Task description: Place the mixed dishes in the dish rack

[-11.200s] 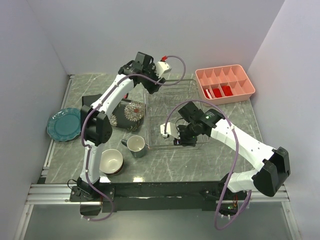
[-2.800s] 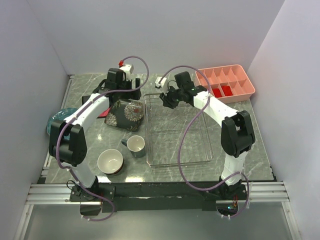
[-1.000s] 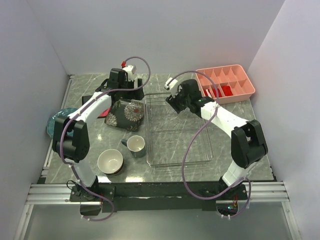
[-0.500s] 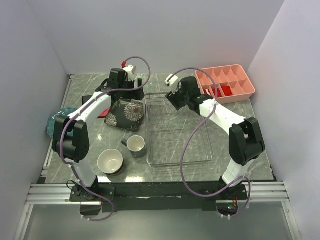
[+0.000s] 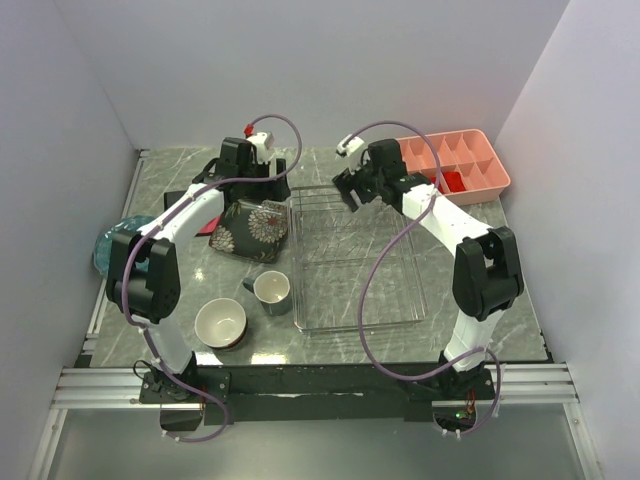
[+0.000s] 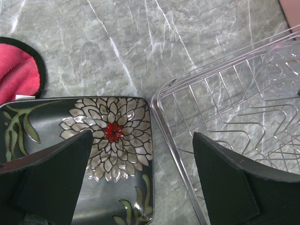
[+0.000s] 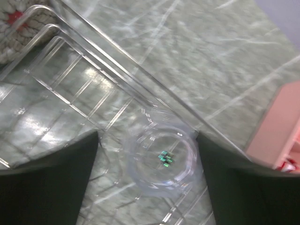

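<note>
- Dish rack (image 5: pixel 355 285): silver wire on a see-through base. It holds a clear glass at its far edge, so loading is judged already begun.
- Left gripper (image 6: pixel 141 138): fingers spread wide and holding nothing. It hangs over the square dark plate (image 6: pixel 112 140) at the edge nearest the rack, probably set wide to straddle that rim.
- Square dark plate: lies flat just left of the rack, with a narrow gap between them.
- Right gripper (image 7: pixel 147 140): fingers spread and empty, over the rack's far corner above a clear round glass in the rack. It is probably placed there to place or adjust the glass.
- Grey-blue mug (image 5: pixel 271 291) and dark cream-lined bowl (image 5: pixel 221 324): both upright, left of the rack's near end.
- Round blue plate (image 5: pixel 105 245): well left of the rack.
- Red-pink cloth (image 6: pixel 16 79): beyond the square plate, on the side away from the rack. It is not for loading.
</note>
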`<action>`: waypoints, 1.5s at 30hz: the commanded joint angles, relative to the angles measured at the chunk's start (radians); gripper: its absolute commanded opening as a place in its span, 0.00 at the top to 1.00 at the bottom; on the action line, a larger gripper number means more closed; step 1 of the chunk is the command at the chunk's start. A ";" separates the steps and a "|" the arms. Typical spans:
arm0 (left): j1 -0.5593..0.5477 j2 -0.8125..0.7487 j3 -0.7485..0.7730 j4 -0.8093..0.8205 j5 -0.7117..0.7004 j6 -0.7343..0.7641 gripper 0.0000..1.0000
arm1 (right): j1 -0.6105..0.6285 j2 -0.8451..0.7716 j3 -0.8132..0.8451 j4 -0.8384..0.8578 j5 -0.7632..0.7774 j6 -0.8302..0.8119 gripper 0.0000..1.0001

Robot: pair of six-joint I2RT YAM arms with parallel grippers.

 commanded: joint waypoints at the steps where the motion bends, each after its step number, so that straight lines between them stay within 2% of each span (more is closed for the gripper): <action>1: -0.004 0.003 0.058 0.040 0.034 -0.020 0.07 | -0.004 -0.004 -0.027 -0.098 -0.036 0.032 0.00; 9: -0.005 0.003 0.058 0.042 0.035 -0.021 0.07 | -0.004 -0.055 -0.047 -0.061 0.030 0.024 0.00; 17: -0.007 0.001 0.056 0.045 0.035 -0.021 0.07 | -0.004 -0.032 -0.046 -0.102 0.046 -0.002 0.02; 20: -0.007 0.000 0.055 0.045 0.031 -0.021 0.07 | -0.002 -0.035 -0.054 -0.111 0.044 -0.013 0.09; 23: -0.007 -0.002 0.050 0.045 0.032 -0.023 0.07 | -0.004 -0.044 -0.052 -0.133 0.024 -0.032 0.26; 24: -0.007 0.000 0.048 0.048 0.032 -0.023 0.07 | -0.005 -0.044 -0.041 -0.142 0.006 -0.040 0.37; 25: -0.008 -0.002 0.047 0.046 0.034 -0.024 0.07 | -0.005 -0.044 -0.037 -0.162 0.000 -0.043 0.41; 26: -0.008 0.000 0.047 0.049 0.034 -0.026 0.07 | -0.007 -0.044 -0.028 -0.173 -0.010 -0.045 0.50; 27: -0.008 0.003 0.047 0.049 0.035 -0.026 0.07 | -0.008 -0.041 -0.009 -0.185 -0.025 -0.052 0.52; 29: -0.011 0.007 0.048 0.051 0.038 -0.027 0.07 | -0.008 -0.034 0.027 -0.229 -0.030 -0.063 0.57; 35: -0.016 0.024 0.062 0.052 0.048 -0.029 0.07 | -0.015 0.032 0.162 -0.375 -0.053 -0.103 0.62; 38: -0.028 0.041 0.071 0.054 0.042 -0.024 0.07 | -0.025 0.065 0.207 -0.406 -0.057 -0.115 0.62; 45: -0.054 0.112 0.153 0.039 0.026 -0.029 0.07 | -0.042 0.206 0.420 -0.654 -0.066 -0.160 0.65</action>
